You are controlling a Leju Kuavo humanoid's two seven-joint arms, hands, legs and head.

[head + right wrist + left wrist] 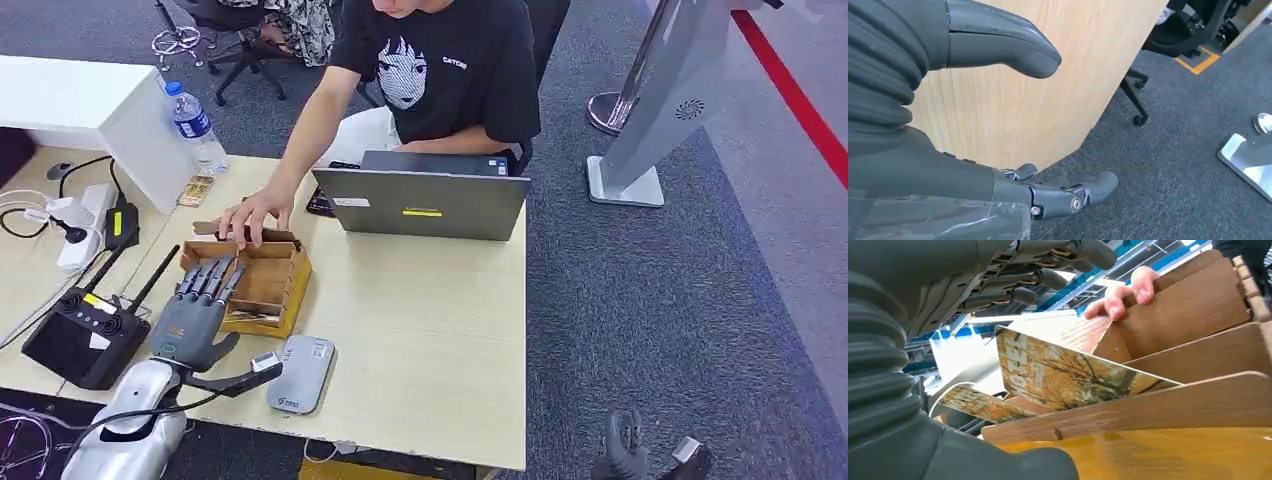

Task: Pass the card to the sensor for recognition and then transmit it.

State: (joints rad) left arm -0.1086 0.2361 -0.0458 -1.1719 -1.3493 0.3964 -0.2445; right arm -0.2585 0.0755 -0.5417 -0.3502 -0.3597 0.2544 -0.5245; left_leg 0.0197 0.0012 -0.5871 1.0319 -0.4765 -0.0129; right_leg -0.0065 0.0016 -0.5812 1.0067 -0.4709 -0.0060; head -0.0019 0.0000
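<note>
On the pale wooden surface (430,330), the left hand (195,315) hovers with fingers spread, holding nothing, over the slotted wooden box (262,285), where the card (1063,375) leans tilted just below its fingertips, while the right hand (625,445) hangs empty, well apart.

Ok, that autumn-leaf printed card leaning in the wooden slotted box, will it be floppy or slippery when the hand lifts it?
The thin autumn-leaf printed card leans straight and unbent in the wooden slotted box, so it is probably fairly stiff. Its surface looks glossy, so it may slip between the left hand fingers. Likely very light.
</note>
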